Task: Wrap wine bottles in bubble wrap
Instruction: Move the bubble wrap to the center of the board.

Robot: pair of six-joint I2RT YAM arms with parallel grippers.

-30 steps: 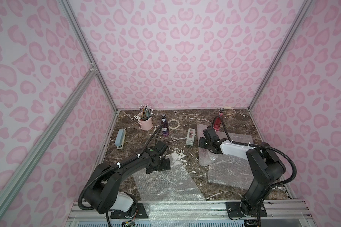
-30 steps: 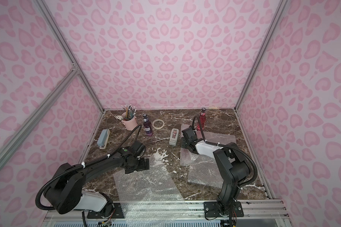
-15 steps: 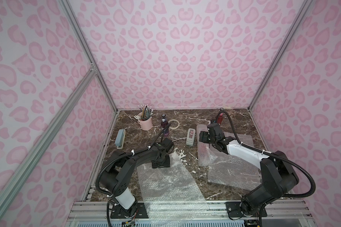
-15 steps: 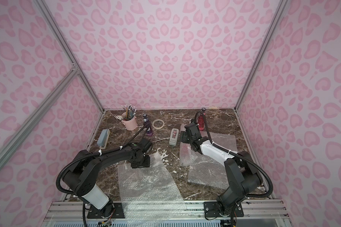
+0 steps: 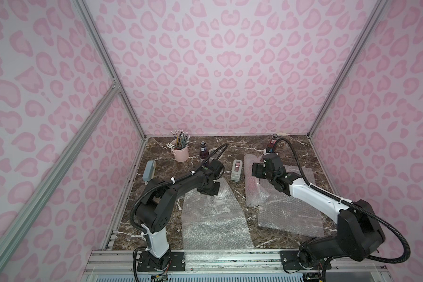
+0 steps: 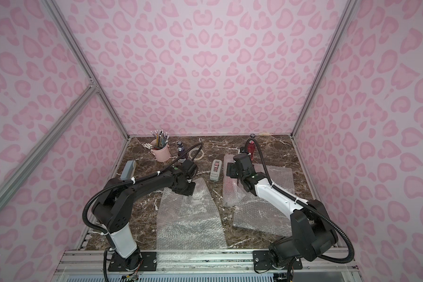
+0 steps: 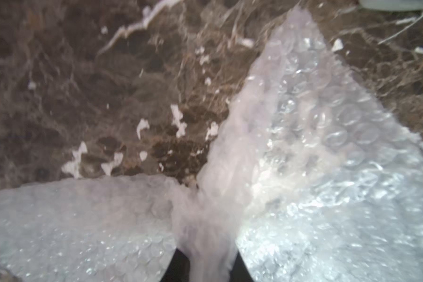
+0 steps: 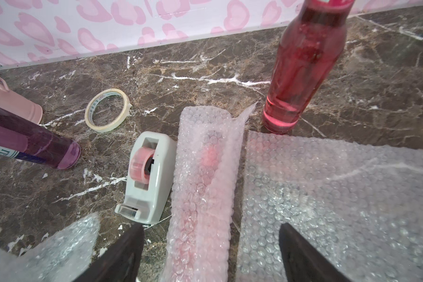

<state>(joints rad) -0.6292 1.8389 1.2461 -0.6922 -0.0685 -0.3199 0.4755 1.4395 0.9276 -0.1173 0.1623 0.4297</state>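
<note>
Clear bubble-wrap sheet (image 5: 213,214) lies flat on the marble bench (image 5: 244,146), its far edge pinched in the left gripper (image 7: 206,265); the dark purple glass bottle (image 5: 203,151) stands upright beyond it. Right gripper (image 8: 210,256), jaws wide, is raised above a rolled bubble-wrap tube (image 8: 203,183), pink inside, lying near-to-far.

Pink cup (image 5: 180,154): upright, far left of the tabletop, holding pencils (image 5: 181,141).
Tape ring (image 8: 107,110): cream, lying flat near the cup.
Tape dispenser (image 8: 147,178): grey, pink roll fitted, mid-table.
Oblong block (image 5: 149,169): grey-blue, at the left edge, kind unclear.
Marble tabletop (image 5: 244,146): brown, white-veined.
Walls (image 5: 217,73): pink-spotted.
Frame posts (image 5: 100,48): aluminium.
</note>
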